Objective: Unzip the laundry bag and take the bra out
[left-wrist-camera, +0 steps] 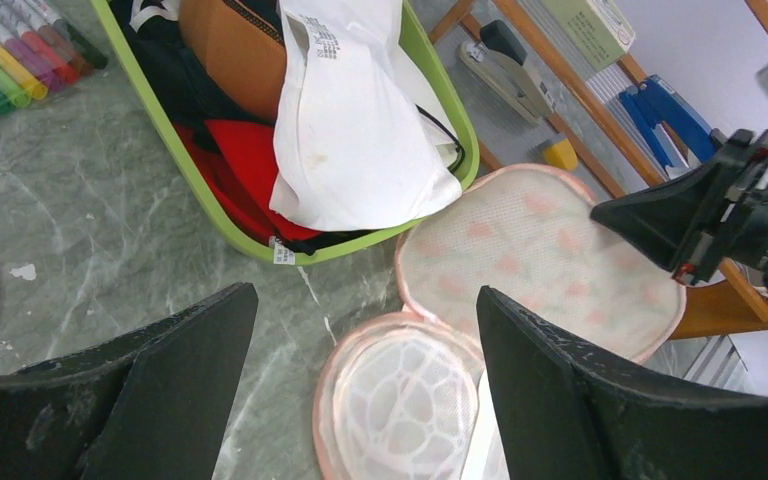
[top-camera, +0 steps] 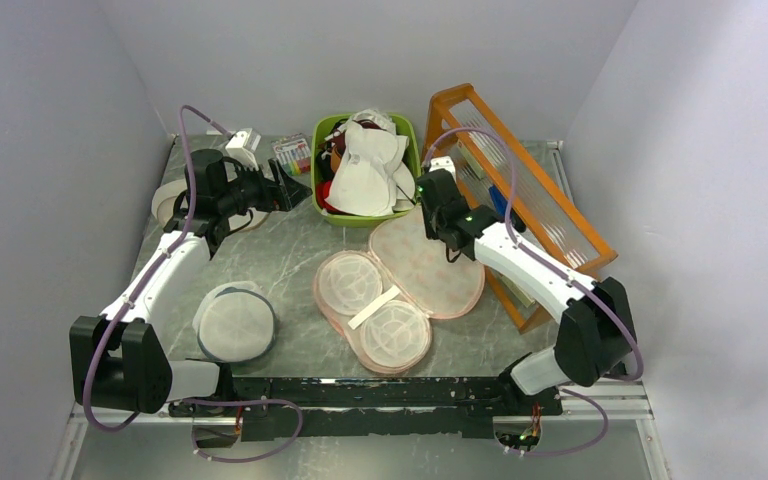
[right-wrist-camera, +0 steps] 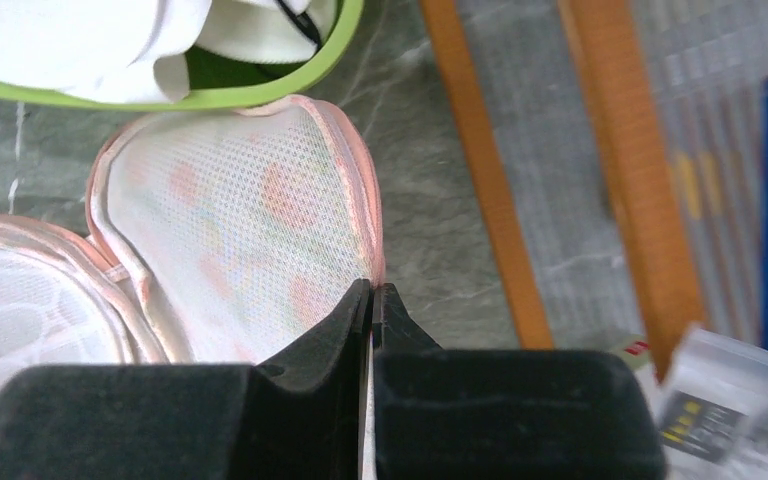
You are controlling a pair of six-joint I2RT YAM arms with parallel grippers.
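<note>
The laundry bag (top-camera: 440,265) lies unzipped and spread flat mid-table, its floral lid folded back to the right and its white-lined lower half (top-camera: 375,310) showing two mesh rounds and a strap. It also shows in the left wrist view (left-wrist-camera: 540,250) and the right wrist view (right-wrist-camera: 250,220). My right gripper (top-camera: 430,228) (right-wrist-camera: 372,292) is shut on the lid's pink zip edge near the basket. The white bra (top-camera: 365,170) (left-wrist-camera: 350,130) lies on top of the clothes in the green basket. My left gripper (top-camera: 285,190) (left-wrist-camera: 365,300) is open and empty, beside the basket's left side.
The green basket (top-camera: 318,150) stands at the back centre holding red and dark garments. An orange wooden rack (top-camera: 550,215) stands at the right with a stapler (left-wrist-camera: 510,60). A round white mesh disc (top-camera: 235,325) lies front left. Markers (top-camera: 292,152) lie left of the basket.
</note>
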